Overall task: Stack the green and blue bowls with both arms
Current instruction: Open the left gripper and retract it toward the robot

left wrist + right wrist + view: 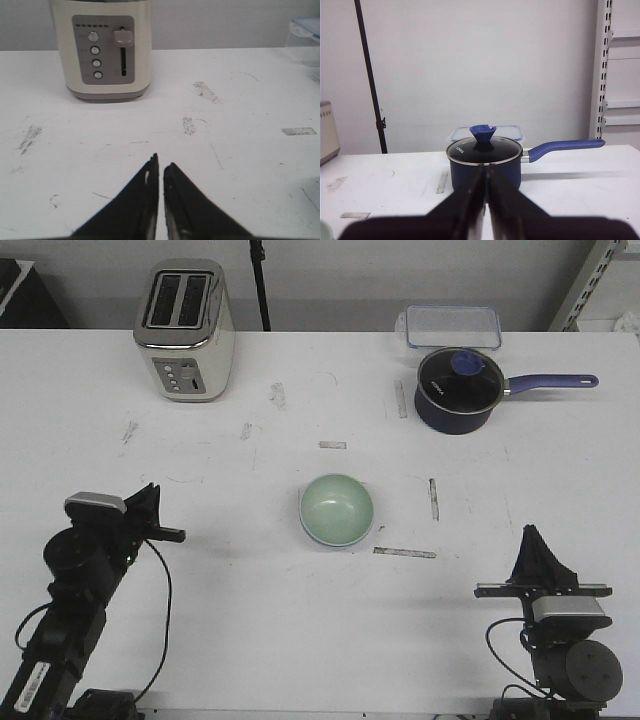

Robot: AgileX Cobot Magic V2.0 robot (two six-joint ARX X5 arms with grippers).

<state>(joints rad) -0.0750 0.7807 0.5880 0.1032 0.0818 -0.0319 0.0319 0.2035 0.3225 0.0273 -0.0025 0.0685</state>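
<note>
The pale green bowl (338, 506) sits upright in the middle of the table. A thin blue edge (306, 528) shows under its front left rim, so the blue bowl seems to lie beneath it, mostly hidden. My left gripper (152, 490) is shut and empty at the front left, well apart from the bowls; in the left wrist view (161, 162) it points at the toaster. My right gripper (531, 532) is shut and empty at the front right; in the right wrist view (485, 170) it points at the saucepan. A sliver of the green bowl (322, 231) shows in that view.
A cream toaster (186, 330) stands at the back left. A dark navy saucepan (457, 390) with a glass lid and purple handle stands at the back right, a clear plastic container (452, 326) behind it. Tape strips mark the table (404, 553).
</note>
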